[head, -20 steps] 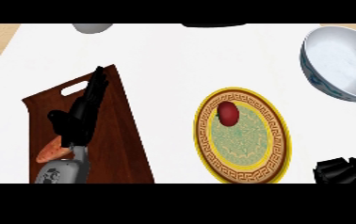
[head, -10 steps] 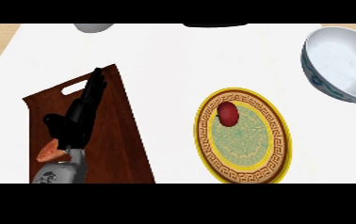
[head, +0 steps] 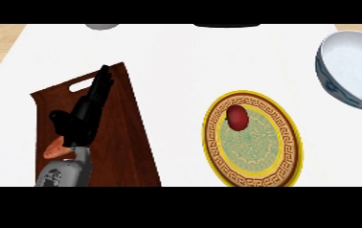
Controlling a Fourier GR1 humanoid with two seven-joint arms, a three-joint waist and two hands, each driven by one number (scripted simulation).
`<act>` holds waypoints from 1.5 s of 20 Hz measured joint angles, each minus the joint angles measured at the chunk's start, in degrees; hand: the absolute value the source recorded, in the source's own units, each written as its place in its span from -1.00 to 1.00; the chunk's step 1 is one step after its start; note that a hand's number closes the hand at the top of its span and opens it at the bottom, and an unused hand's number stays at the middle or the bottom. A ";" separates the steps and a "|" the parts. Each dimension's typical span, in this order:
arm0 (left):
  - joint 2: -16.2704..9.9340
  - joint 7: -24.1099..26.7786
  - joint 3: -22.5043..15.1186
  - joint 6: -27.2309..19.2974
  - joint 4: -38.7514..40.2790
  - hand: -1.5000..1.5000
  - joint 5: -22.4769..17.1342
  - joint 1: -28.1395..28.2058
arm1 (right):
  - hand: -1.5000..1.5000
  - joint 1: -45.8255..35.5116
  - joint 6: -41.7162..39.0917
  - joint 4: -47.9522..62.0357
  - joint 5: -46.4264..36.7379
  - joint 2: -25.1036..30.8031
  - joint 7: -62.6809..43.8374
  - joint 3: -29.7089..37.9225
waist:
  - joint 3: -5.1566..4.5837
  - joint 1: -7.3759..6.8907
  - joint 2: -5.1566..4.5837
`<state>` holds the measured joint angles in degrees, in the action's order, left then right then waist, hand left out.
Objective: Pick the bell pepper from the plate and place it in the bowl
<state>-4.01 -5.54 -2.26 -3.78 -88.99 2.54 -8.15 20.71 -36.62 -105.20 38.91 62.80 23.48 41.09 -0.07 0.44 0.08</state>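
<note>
Your left hand lies open-fingered over the cutting board, bell pepper well off to its right on the plate; approach from above, bowl farther right.

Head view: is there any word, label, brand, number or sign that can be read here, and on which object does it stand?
None can be read.
The plate carries only a gold key-pattern band round its rim, no lettering.
The bowl has a blue patterned rim, no text.
The cutting board, bell pepper and left hand bear no markings.
</note>
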 measured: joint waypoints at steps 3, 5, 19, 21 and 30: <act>0.91 1.31 -0.63 -0.45 1.43 0.00 0.85 -0.33 | 1.00 -4.67 -0.17 2.66 1.92 2.30 -3.96 -0.60 | 0.01 -0.38 -0.09; 0.92 -0.20 -0.37 -0.50 1.36 0.00 0.73 -1.81 | 1.00 -7.61 0.45 4.26 2.19 3.34 -6.15 -2.48 | 0.01 -0.63 -0.14; 1.25 0.71 -1.50 1.46 1.19 0.00 0.44 -1.72 | 1.00 -28.28 16.02 21.17 -29.73 2.30 1.72 -22.73 | 0.11 -3.34 -0.77; 1.11 -0.05 -1.17 1.44 1.29 0.00 0.40 -2.93 | 1.00 -32.80 17.32 26.33 -33.15 1.25 3.15 -26.03 | 0.13 -3.54 -0.84; 2.04 1.08 -1.77 0.88 2.46 0.00 1.29 -2.67 | 1.00 -48.58 24.47 51.84 -49.33 -6.15 14.42 -36.02 | 0.16 -3.84 -1.00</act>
<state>-1.97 -4.46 -4.03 -2.89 -86.53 3.84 -10.82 -27.87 -12.15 -53.36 -10.42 56.65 37.90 5.07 0.10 -3.40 -0.92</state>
